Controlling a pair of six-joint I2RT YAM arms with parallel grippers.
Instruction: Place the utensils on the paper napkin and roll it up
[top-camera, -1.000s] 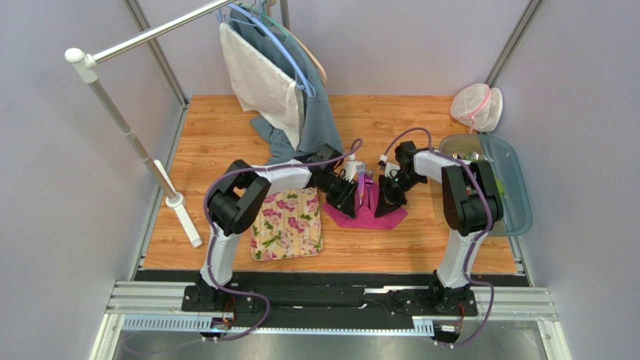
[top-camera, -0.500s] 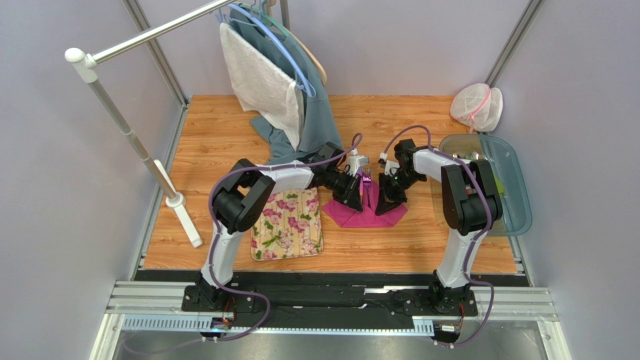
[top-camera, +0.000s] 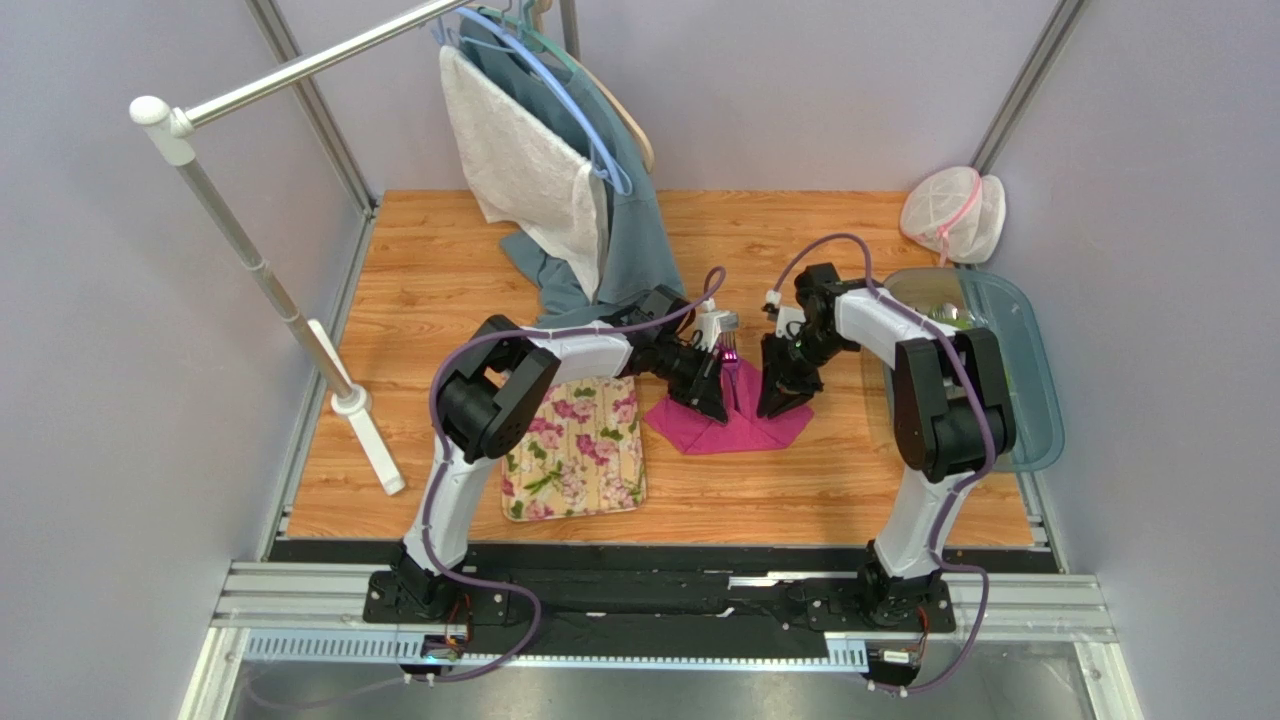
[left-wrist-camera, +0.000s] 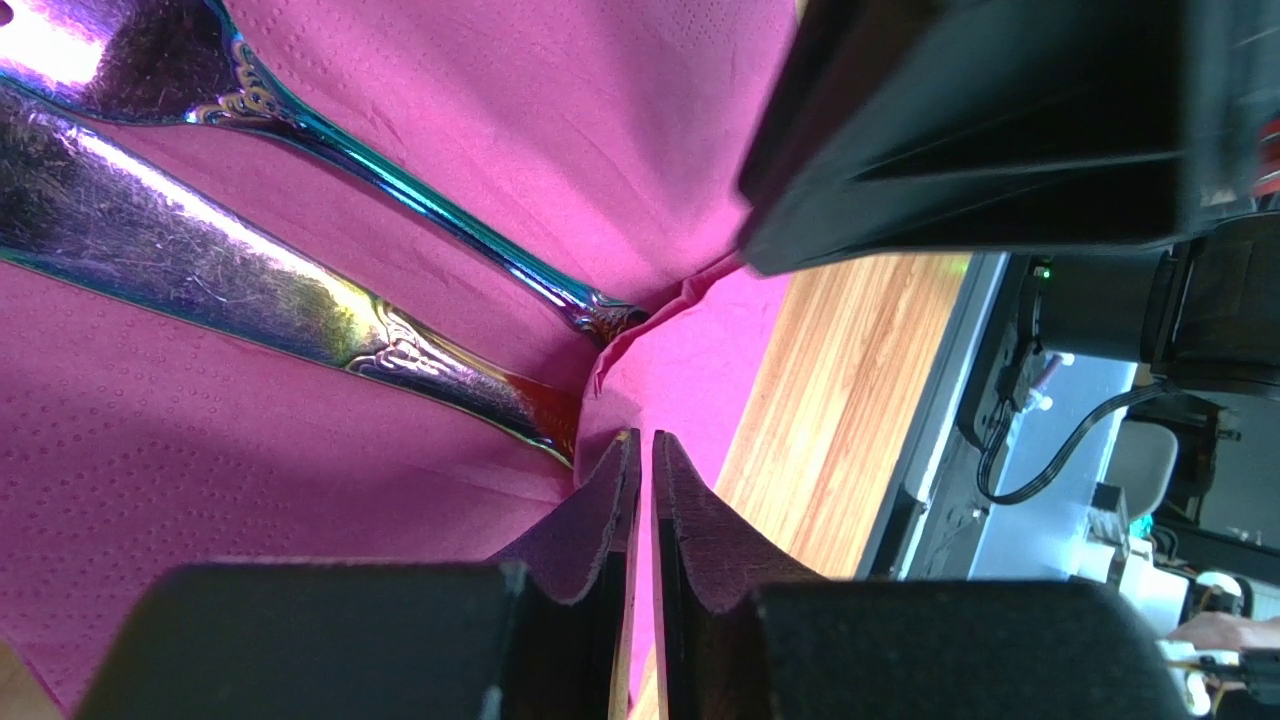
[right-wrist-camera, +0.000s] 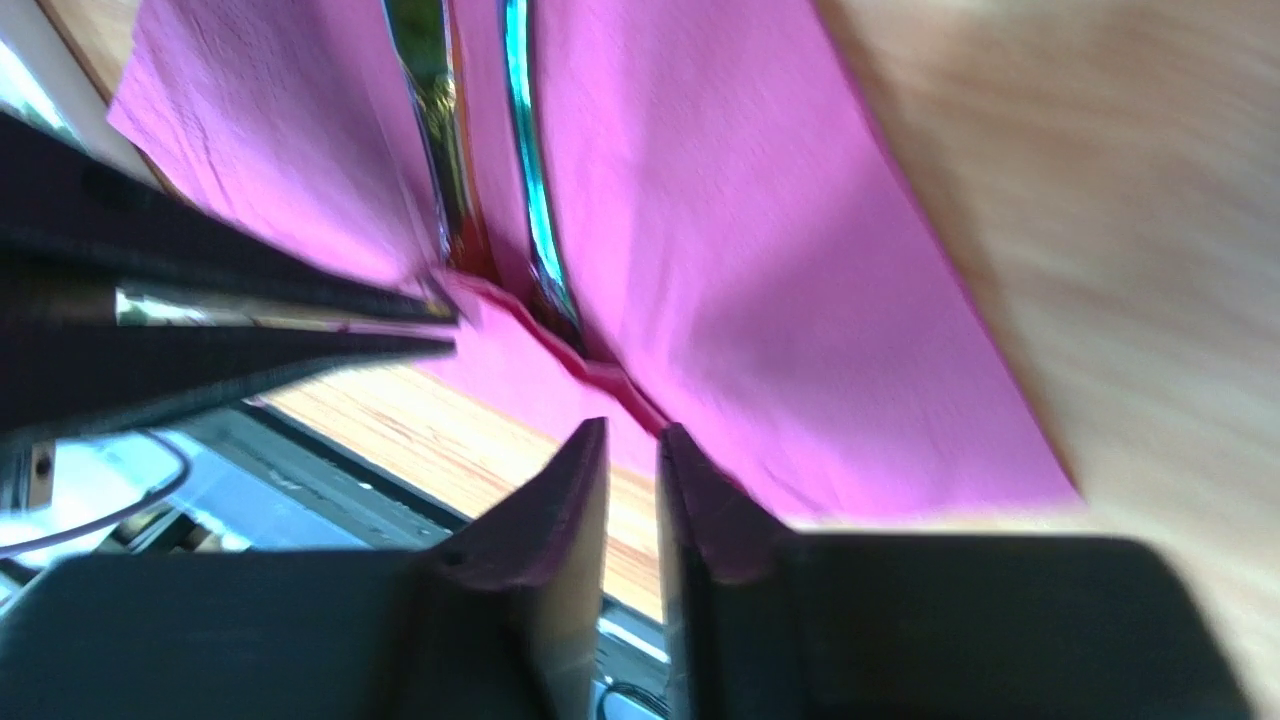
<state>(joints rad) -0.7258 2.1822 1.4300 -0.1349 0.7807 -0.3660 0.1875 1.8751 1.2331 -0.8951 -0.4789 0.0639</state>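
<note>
L jaws nearly shut, R jaws slightly apart, both at fold of paper napkin (top-camera: 706, 432).

Two utensils (left-wrist-camera: 226, 285), one pink paper napkin (top-camera: 709, 429), one flowered mat (top-camera: 574, 447).

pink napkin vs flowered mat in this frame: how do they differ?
Look: the paper napkin is plain magenta; the flowered mat is cream with pink blooms.
Load: the napkin carries the utensils; the mat carries nothing.
Pose: the napkin's edge is creased up near the handle ends; the mat lies flat.
Shared: both rest on the wooden table, side by side, mat on the left in the top view.
</note>
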